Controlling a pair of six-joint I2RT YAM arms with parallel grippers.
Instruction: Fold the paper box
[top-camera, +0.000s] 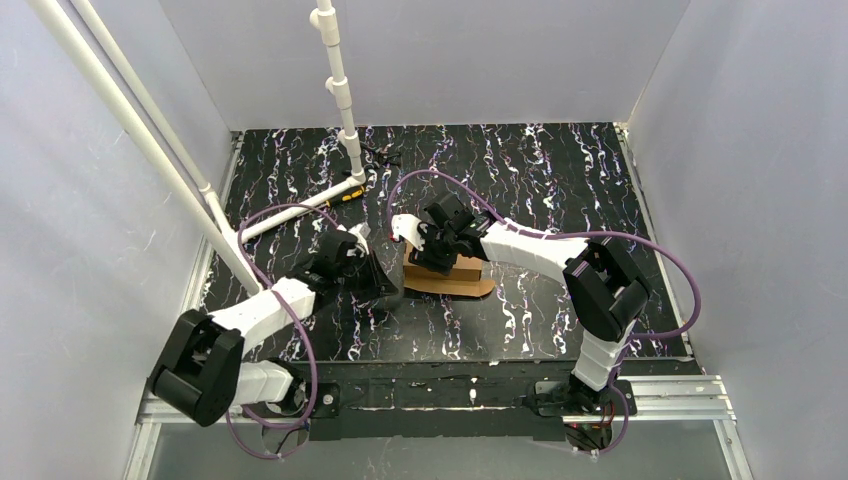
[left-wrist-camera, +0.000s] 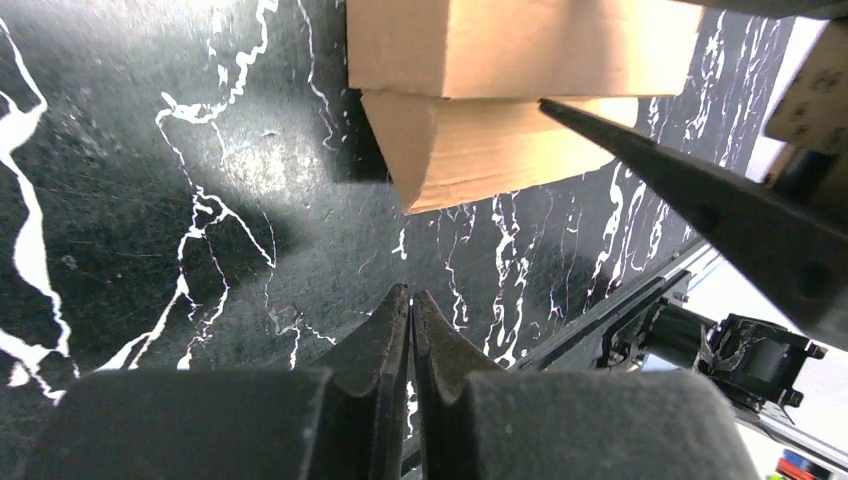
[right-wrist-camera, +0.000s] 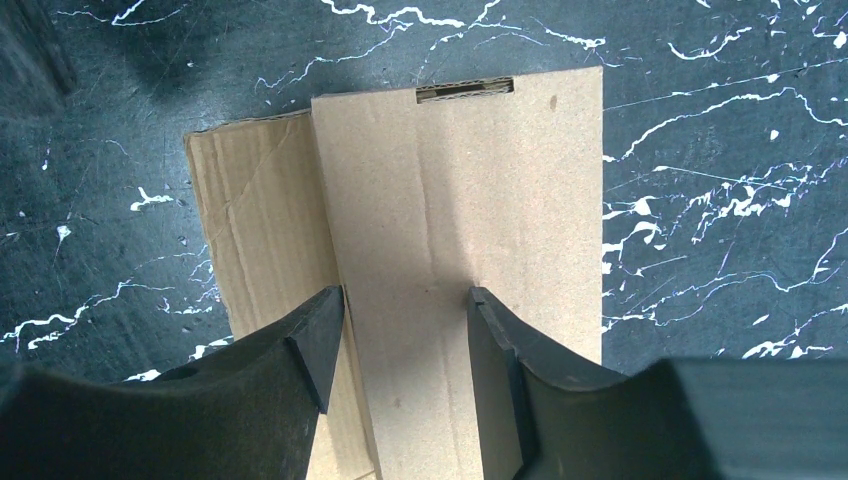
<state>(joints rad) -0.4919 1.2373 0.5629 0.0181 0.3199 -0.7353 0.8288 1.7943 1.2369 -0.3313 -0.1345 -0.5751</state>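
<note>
Paper box (top-camera: 455, 280) is found at frame centre on the marbled table (top-camera: 540, 170), partly folded. Right gripper (right-wrist-camera: 405, 300) is held parted over its top panel, nothing pinched. Left gripper (left-wrist-camera: 410, 298) is clenched empty, just left of it.

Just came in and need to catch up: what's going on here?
Two robot arms are working on a paper box on the black marbled table. The right gripper hangs over the box, jaws open, with a side flap lying flat beside it. The left gripper is shut on nothing, close to the box but apart from it. The fold is not done.
</note>
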